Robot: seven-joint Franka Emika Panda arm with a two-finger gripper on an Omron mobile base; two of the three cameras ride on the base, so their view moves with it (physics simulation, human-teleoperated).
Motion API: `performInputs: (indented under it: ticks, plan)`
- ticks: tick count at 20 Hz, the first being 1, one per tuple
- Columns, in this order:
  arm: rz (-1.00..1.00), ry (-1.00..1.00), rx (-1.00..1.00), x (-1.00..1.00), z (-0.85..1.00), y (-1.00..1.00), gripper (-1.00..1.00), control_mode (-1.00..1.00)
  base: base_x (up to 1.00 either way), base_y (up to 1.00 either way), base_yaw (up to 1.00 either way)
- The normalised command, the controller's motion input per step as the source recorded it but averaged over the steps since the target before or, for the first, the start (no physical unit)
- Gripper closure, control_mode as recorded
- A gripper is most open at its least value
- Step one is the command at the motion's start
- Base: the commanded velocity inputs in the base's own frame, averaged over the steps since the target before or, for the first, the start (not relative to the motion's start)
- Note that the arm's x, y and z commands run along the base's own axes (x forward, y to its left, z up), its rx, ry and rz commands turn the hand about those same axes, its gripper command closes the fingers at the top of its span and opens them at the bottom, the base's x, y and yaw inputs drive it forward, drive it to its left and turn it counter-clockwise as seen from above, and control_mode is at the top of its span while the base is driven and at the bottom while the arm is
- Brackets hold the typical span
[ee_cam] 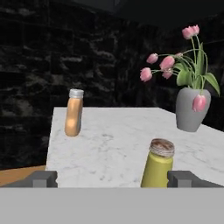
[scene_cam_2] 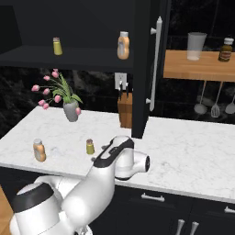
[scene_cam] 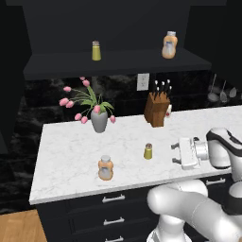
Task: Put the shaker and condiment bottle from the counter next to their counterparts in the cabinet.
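Observation:
The yellow-green shaker [scene_cam: 148,151] [scene_cam_2: 90,147] stands upright on the white marble counter [scene_cam: 71,151]. My gripper [scene_cam: 175,153] hovers just right of it, level with it and open. In the hand view the shaker [ee_cam: 158,164] sits between the fingertips [ee_cam: 43,178], nearer the right one and a little ahead; nothing is held. The orange condiment bottle [scene_cam: 106,168] [ee_cam: 74,112] stands farther left near the counter's front edge. On the black cabinet shelf [scene_cam: 118,64] are the second shaker [scene_cam: 96,50] and the second orange bottle [scene_cam: 169,45].
A grey vase of pink tulips [scene_cam: 99,119] [ee_cam: 191,109] and a wooden knife block [scene_cam: 157,109] stand at the counter's back. The cabinet's open black door [scene_cam_2: 147,69] juts out right of the shelf. A wooden shelf [scene_cam_2: 197,66] carries a glass and a jar.

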Motion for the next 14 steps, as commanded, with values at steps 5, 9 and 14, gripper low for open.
performInputs:
  ticks: [5,9,14]
  plan:
    - [0.02,0.00,0.00,0.76,-0.01,0.00,-1.00,-1.00,0.00,0.00,0.00]
    - [0.00,0.00,-0.01,0.17,-0.07,0.04,-1.00,-1.00,0.00,0.00,0.00]
    - [0.01,0.01,-0.01,0.00,-0.06,0.00,-1.00,-1.00,0.00,0.00,0.00]
